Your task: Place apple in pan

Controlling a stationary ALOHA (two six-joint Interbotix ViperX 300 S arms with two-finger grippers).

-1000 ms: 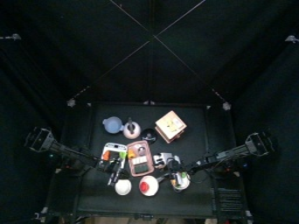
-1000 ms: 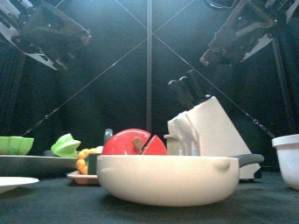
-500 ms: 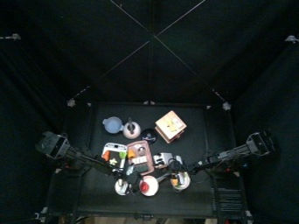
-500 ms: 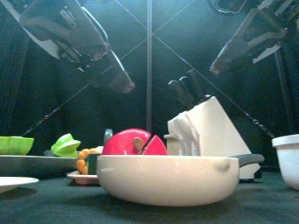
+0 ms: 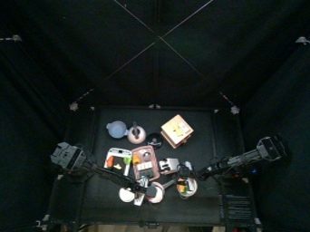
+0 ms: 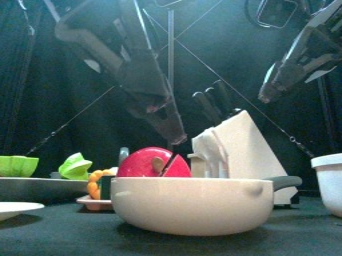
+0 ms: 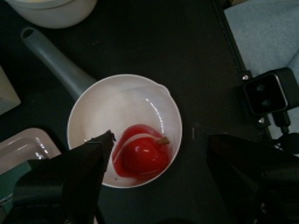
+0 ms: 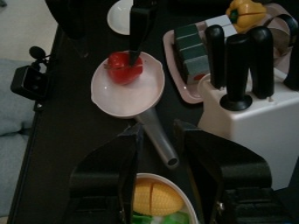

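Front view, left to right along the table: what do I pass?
Green toy piece at the left edge → light green toy piece → white pan → knife block → white cup at the right edge. The red shape inside the pan overlaps it, so I left it out.

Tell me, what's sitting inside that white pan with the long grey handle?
A small red apple lies inside the white pan, near its rim, between the left gripper's open jaws. The rest of the pan looks bare. The apple covers the spot beneath it.
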